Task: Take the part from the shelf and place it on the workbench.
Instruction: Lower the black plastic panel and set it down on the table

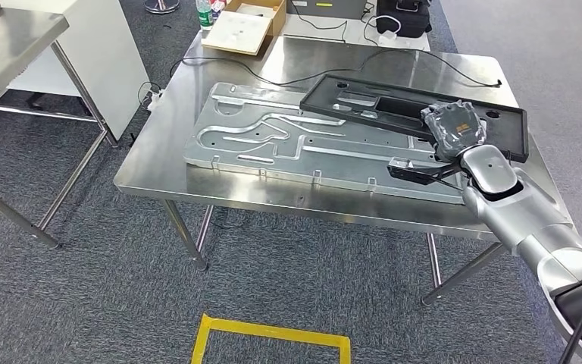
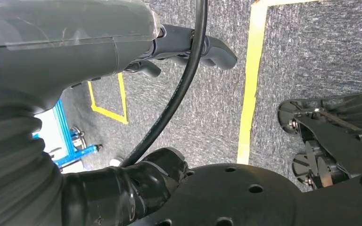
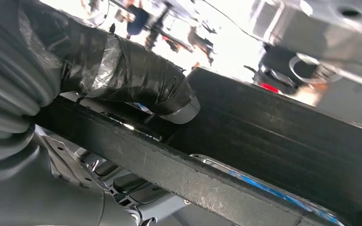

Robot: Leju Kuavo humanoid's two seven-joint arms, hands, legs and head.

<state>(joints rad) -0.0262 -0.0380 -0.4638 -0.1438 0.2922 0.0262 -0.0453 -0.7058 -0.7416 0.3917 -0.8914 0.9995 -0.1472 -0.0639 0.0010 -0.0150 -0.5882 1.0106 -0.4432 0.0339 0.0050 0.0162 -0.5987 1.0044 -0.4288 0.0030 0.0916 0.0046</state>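
The part (image 1: 394, 106) is a flat, matte black rectangular frame with a raised rim and cut-out openings; it lies tilted across the far right of a large ribbed, stamped sheet-metal panel (image 1: 273, 140) on the brushed steel workbench (image 1: 151, 163). The right hand (image 1: 455, 129), wrapped in crinkled dark film and tape, rests on the near right portion of the part. In the right wrist view its taped thumb (image 3: 136, 77) presses over the frame's thick rim, so it grips the part's edge; the other fingers are hidden beneath.

The left hand (image 2: 188, 44) hangs over grey carpet (image 2: 311, 52) marked with yellow tape (image 2: 252, 70), fingers loosely extended and holding nothing.

Beyond the right hand's fingers, a black cable (image 1: 424, 61) trails across the bench; further off sits an open cardboard box (image 1: 246, 26).
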